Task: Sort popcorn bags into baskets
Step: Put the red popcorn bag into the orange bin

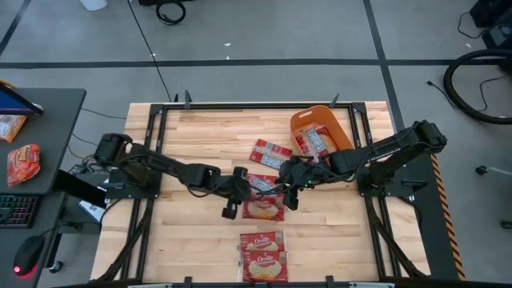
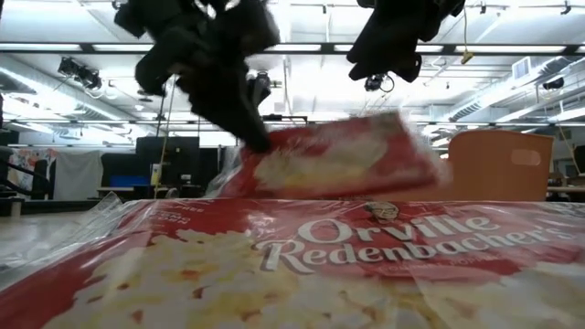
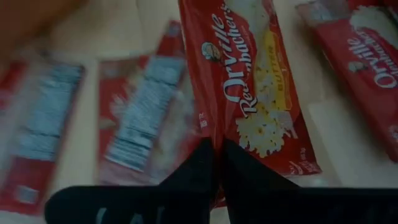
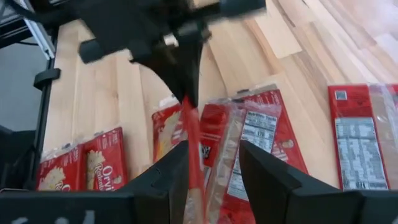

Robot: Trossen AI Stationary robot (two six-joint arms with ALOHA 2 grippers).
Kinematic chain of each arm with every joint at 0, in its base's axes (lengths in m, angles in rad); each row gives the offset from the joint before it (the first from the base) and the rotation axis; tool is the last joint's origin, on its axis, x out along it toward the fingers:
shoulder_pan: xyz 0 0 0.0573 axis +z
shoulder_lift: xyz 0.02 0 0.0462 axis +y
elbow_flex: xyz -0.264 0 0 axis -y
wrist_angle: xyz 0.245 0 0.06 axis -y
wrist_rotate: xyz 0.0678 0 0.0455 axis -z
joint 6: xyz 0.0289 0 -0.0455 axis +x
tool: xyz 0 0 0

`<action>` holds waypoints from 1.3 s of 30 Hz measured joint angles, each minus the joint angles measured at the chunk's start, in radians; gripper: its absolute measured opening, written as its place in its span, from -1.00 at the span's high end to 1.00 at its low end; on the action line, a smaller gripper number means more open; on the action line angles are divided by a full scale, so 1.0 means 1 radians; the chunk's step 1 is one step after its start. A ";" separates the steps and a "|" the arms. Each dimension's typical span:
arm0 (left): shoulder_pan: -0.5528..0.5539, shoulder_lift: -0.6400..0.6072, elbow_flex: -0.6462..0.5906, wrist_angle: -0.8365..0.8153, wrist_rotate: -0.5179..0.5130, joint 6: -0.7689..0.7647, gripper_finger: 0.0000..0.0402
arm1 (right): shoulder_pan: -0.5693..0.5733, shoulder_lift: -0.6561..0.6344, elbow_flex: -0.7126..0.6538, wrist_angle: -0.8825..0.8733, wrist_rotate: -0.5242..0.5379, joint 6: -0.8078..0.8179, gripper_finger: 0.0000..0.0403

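Observation:
My left gripper [image 1: 242, 189] is shut on a red popcorn bag [image 3: 249, 81], which is raised over the middle of the table [image 1: 192, 136]. In the low view the bag [image 2: 338, 155] stands tilted on edge. My right gripper [image 4: 214, 168] is open just to the bag's right. The bag's thin edge [image 4: 191, 143] runs down between its fingers, and I cannot tell whether it touches them. Several more bags lie flat, one [image 1: 263, 210] under the grippers, one [image 1: 270, 154] farther back and two [image 1: 263, 254] at the near edge. The orange basket [image 1: 330, 120] at the far right holds one bag [image 1: 314, 142]. My left gripper pinches the bag's long edge, near a corner, between its two shut fingers, which slant down from the table's left side. The bag runs on away from the fingers with its printed face up. Whether its far part rests on the bags below, I cannot tell.
Black frame rails [image 1: 156, 152] border the table on the left and right. A side desk [image 1: 48, 112] at the left carries an orange-red snack pouch [image 1: 22, 162], a keyboard and a mouse. Bare wood lies at the table's far left and near right.

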 joint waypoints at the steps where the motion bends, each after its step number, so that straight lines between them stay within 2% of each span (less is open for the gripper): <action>1: 0.000 -0.005 0.009 -0.009 -0.024 0.015 0.89 | 0.000 0.000 0.000 -0.004 0.000 0.010 0.26; 6: 0.002 -0.013 0.062 -0.021 -0.150 0.086 0.89 | 0.002 0.000 0.000 -0.022 0.034 0.068 0.18; 12: 0.001 -0.013 0.092 -0.022 -0.252 0.165 0.89 | 0.003 0.000 0.000 -0.037 0.049 0.109 0.09; 18: 0.001 -0.013 0.109 -0.025 -0.268 0.195 0.89 | 0.003 0.000 0.000 -0.052 0.050 0.109 0.03; 25: 0.002 -0.013 0.133 -0.050 -0.321 0.201 0.89 | 0.003 0.000 0.000 -0.066 0.045 0.085 0.06; 32: 0.001 -0.037 0.134 -0.052 -0.358 0.214 0.89 | 0.003 0.000 0.000 -0.072 0.046 0.013 0.21; 39: 0.000 -0.061 0.134 -0.064 -0.363 0.216 0.87 | 0.003 0.000 0.000 -0.079 0.046 -0.048 0.59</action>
